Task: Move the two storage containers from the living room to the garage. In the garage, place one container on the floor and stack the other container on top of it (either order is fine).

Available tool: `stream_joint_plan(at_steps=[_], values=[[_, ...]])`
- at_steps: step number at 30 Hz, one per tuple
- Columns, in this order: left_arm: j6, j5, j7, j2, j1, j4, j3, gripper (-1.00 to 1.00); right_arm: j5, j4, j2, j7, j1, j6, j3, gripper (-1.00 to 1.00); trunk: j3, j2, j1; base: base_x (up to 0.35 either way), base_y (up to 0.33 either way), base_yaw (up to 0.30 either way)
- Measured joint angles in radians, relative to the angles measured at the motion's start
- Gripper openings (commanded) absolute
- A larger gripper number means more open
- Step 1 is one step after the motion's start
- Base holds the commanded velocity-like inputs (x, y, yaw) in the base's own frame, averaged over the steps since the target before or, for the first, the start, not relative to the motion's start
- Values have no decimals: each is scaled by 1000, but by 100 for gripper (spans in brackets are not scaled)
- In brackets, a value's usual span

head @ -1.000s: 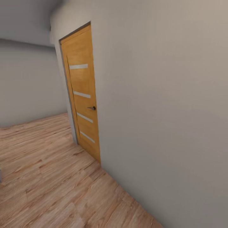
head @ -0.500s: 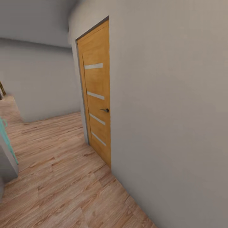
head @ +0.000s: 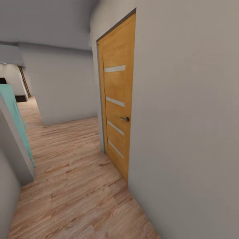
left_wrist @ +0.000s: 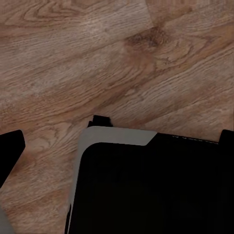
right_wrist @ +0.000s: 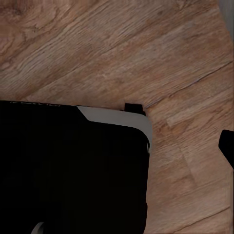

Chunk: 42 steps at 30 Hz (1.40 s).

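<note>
Corridor scene, head view: we face a plain grey wall (head: 186,116) carrying a closed orange wooden door (head: 117,99) with four pale horizontal slats and a small dark lever handle (head: 125,118). Light wood plank flooring (head: 73,186) runs from the foot of the door toward the far end of the passage, where a second grey wall (head: 63,86) crosses behind the door. Opposite the door, a turquoise panel (head: 16,116) leans along a grey wall corner. Left wrist view: we look down on the robot's black, grey-edged base (left_wrist: 146,185) over the planks, with a dark fingertip (left_wrist: 9,151) at the frame edge. Right wrist view: the same base (right_wrist: 73,170) and a dark fingertip (right_wrist: 227,144). We cannot tell either claw's opening. We cannot locate the storage containers from these pictures.
</note>
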<state>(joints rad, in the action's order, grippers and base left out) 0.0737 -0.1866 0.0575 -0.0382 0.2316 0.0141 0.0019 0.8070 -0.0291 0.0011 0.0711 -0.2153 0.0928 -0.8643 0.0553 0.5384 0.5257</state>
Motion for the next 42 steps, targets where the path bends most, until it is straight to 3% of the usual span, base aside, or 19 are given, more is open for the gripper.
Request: stream_joint_plan(at_steps=[42], values=[[0,0,0,-8,0,0,0,100,0,0,0,0,0,0,0,100,0,0,0,322,0,270]])
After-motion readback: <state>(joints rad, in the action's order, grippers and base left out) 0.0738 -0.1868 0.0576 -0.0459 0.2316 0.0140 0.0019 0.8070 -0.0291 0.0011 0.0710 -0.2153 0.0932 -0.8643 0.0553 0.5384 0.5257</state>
